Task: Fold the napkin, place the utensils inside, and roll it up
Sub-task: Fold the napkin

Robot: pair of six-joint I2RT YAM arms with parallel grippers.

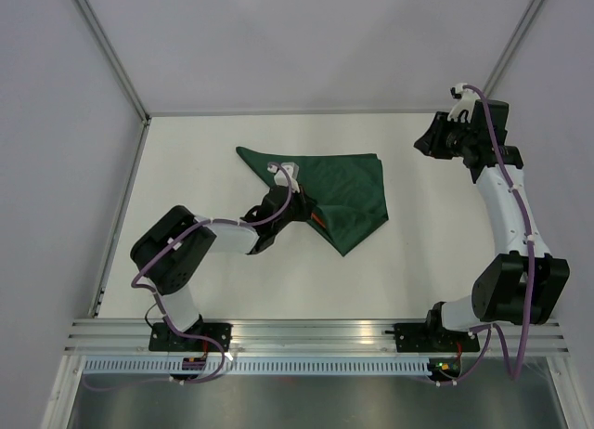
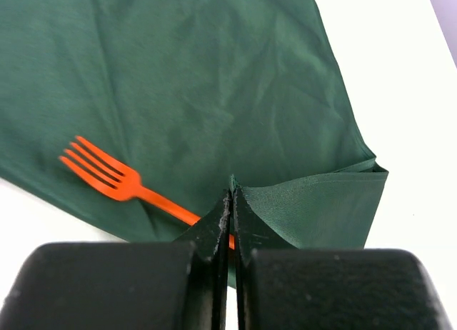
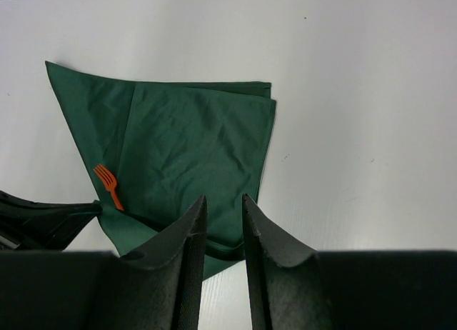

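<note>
The dark green napkin (image 1: 348, 192) lies folded into a rough triangle in the middle of the table. It also shows in the left wrist view (image 2: 200, 94) and the right wrist view (image 3: 193, 144). The orange-red fork (image 2: 107, 176) lies on the napkin near its left edge, and its handle runs under my left fingers. It shows small in the right wrist view (image 3: 108, 186). My left gripper (image 2: 232, 194) is shut on a corner of the napkin and holds that flap lifted above the fork's handle; in the top view the gripper (image 1: 302, 209) sits over the napkin's lower left edge. My right gripper (image 3: 223, 200) is slightly open, empty, and raised at the far right (image 1: 429, 143).
The white table (image 1: 232, 280) has a metal frame rail along its left side (image 1: 121, 206) and far edge. The left arm's black elbow (image 1: 172, 248) sits left of the napkin. The left gripper's body shows at the lower left of the right wrist view (image 3: 43, 223).
</note>
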